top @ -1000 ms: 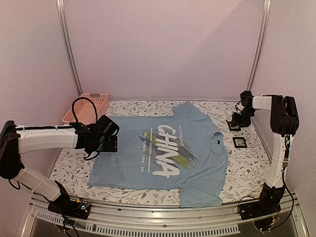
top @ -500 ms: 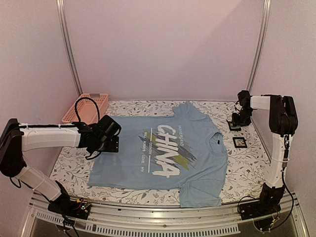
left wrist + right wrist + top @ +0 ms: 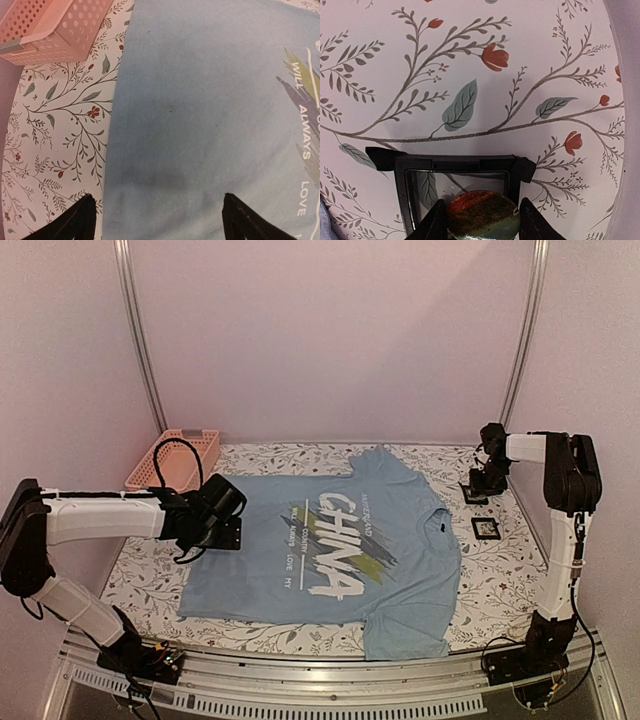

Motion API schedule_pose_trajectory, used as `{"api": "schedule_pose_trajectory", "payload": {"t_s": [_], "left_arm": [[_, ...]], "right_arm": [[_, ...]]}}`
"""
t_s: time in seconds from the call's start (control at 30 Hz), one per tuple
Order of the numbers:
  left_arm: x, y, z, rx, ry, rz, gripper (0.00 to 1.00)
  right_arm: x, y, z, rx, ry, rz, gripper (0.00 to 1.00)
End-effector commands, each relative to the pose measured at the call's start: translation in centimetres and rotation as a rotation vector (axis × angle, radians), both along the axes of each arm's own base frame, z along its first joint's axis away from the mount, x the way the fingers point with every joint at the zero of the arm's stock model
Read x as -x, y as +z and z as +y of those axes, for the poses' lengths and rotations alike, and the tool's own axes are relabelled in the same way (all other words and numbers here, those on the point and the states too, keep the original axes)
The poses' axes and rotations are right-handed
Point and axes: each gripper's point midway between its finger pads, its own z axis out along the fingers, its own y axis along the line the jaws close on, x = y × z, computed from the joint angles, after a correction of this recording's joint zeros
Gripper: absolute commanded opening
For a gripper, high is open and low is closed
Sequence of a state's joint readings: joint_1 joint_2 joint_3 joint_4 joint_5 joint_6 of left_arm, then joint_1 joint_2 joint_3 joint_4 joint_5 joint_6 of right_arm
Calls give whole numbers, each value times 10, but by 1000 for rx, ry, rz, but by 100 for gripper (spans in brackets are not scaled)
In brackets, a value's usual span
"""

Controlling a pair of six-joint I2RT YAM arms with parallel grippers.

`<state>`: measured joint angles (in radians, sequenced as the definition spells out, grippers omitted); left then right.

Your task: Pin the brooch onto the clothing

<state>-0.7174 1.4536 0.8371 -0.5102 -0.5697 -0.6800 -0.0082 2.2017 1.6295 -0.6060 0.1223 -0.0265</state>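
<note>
The light blue T-shirt (image 3: 330,540) with the white "CHINA" print lies flat on the flowered table; its plain lower part (image 3: 200,125) fills the left wrist view. My left gripper (image 3: 222,530) hovers over the shirt's hem edge, its jaws (image 3: 157,197) wide open with cloth and table below. At the table's far right my right gripper (image 3: 484,483) points down at a small black square frame (image 3: 455,162). The round orange and green brooch (image 3: 482,216) sits between the right fingers (image 3: 482,220), which press on both of its sides.
A pink perforated basket (image 3: 175,458) stands at the back left, near the left arm (image 3: 50,25). A second black square frame (image 3: 486,528) lies on the cloth in front of the right gripper. The enclosure's side wall is close behind the right arm.
The right fingers have drawn in against the brooch. The left gripper has stayed over the shirt's hem, still open.
</note>
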Motion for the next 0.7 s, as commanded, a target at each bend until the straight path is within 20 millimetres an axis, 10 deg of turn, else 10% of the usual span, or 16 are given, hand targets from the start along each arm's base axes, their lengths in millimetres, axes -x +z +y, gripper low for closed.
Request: {"api": "schedule_pose_trajectory", "payload": {"t_s": [0.0,0.67], "left_arm": [[1,-1,-5,5,-14,-4,87],[-1,0,-5,-6,-21,-9,87]], "right_arm": [[2,-9,-3,22,-5,28,43],[0,26,9,-49,6,-52,39]]}}
